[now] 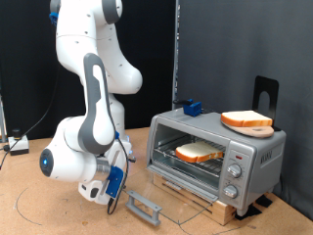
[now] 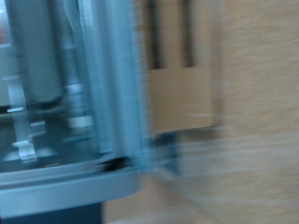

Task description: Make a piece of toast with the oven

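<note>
The arm folds low, gripper [image 1: 110, 196] (opening impossible to judge) beside the toaster oven [image 1: 217, 155] door handle [image 1: 143, 206]; toast [image 1: 199, 152] inside.

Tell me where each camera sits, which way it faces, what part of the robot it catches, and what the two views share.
Exterior view: off the arm, above the tabletop, facing the white arm, its tool low by the open glass door's handle, the oven with the piece of toast inside and a second slice on top.
Wrist view: on the hand, blurred; the oven's grey front fills its left half over the wooden table; no fingers identifiable.
Shared: the oven and the wooden table.
</note>
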### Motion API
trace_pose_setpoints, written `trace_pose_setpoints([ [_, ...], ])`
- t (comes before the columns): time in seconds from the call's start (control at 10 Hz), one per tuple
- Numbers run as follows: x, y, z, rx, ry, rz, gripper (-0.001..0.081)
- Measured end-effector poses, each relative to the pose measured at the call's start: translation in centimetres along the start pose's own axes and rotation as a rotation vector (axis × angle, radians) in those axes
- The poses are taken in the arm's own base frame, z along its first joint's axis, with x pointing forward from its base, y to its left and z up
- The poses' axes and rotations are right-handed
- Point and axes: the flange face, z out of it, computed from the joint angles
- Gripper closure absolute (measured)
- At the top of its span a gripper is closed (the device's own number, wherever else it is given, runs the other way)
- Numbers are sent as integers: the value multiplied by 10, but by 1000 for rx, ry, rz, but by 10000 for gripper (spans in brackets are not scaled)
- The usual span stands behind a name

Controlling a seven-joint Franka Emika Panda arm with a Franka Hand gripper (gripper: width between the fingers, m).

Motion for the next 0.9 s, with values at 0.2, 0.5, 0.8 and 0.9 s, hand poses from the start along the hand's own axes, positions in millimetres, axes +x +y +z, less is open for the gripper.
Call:
trace_pose_setpoints([
  [0.2, -21, -11, -13, 106, -108, 6, -3],
  [0.5, -45, -27, -24, 176, -207, -35, -3],
  [0.8, -62, -47, -15, 139, -230, -59, -3],
  [0.9, -68, -53, -10, 123, -235, -71, -3],
])
